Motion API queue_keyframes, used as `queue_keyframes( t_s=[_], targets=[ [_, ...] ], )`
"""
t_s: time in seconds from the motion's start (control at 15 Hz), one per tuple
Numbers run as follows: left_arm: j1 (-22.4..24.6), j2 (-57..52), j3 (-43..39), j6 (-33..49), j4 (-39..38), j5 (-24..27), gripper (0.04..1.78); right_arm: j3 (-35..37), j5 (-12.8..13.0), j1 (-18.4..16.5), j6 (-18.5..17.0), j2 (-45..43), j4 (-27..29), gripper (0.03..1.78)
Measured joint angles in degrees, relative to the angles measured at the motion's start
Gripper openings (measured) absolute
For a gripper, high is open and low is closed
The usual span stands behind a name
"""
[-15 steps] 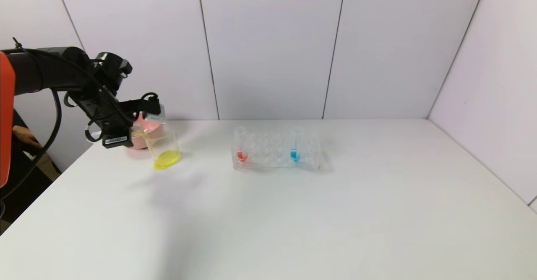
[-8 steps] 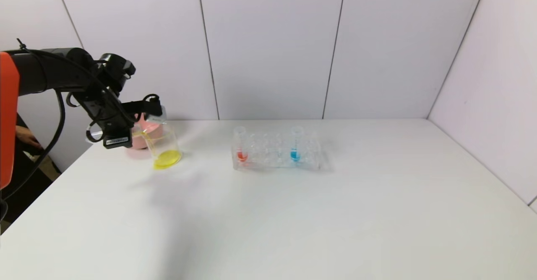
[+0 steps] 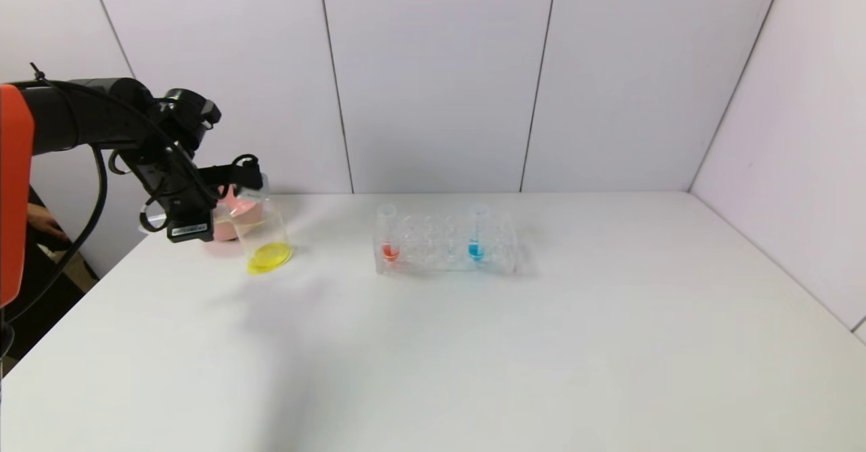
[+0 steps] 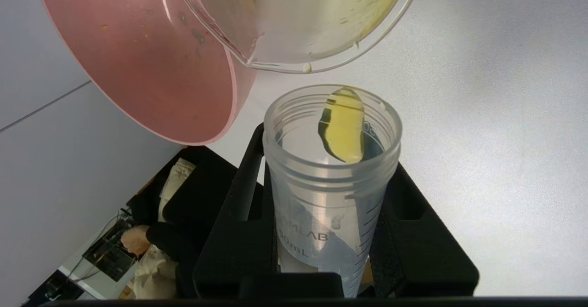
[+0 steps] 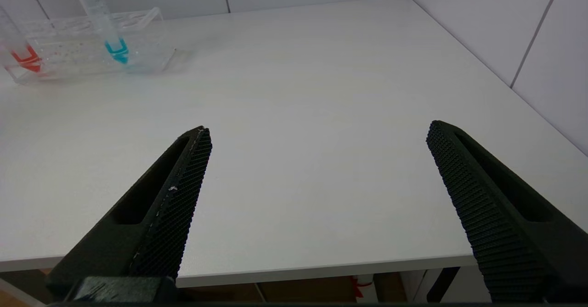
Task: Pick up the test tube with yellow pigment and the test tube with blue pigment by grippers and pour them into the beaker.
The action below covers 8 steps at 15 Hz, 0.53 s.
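So we've got our left gripper (image 4: 328, 233) clamped tight around the test tube with yellow pigment (image 4: 333, 178), tipped mouth-down right at the rim of the beaker (image 3: 260, 235), which makes sense since that's how the last dregs run out. Most of the yellow already sits pooled in the beaker's base, with only a smear left inside the tube. A pink bowl (image 3: 233, 212) sits just behind the beaker. Well to the right of the beaker is the clear rack (image 3: 446, 245), keeping the red-tipped tube (image 3: 389, 232) and the test tube with blue pigment (image 3: 477, 232) upright until needed. Our right gripper (image 5: 317, 169) waits wide open and empty, far right of the beaker near the table (image 3: 541, 357) edge, probably ready for blue.
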State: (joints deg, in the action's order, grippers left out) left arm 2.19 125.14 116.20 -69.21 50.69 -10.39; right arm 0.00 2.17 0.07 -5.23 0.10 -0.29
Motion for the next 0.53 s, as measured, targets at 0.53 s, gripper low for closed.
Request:
queue_keyframes(
  t_s=[0.53],
  targets=[
    [-0.1, -0.5, 0.0, 2.4, 0.5, 0.4, 0.54, 0.0, 0.0, 0.0, 0.0, 0.0, 0.0, 1.71]
  ],
)
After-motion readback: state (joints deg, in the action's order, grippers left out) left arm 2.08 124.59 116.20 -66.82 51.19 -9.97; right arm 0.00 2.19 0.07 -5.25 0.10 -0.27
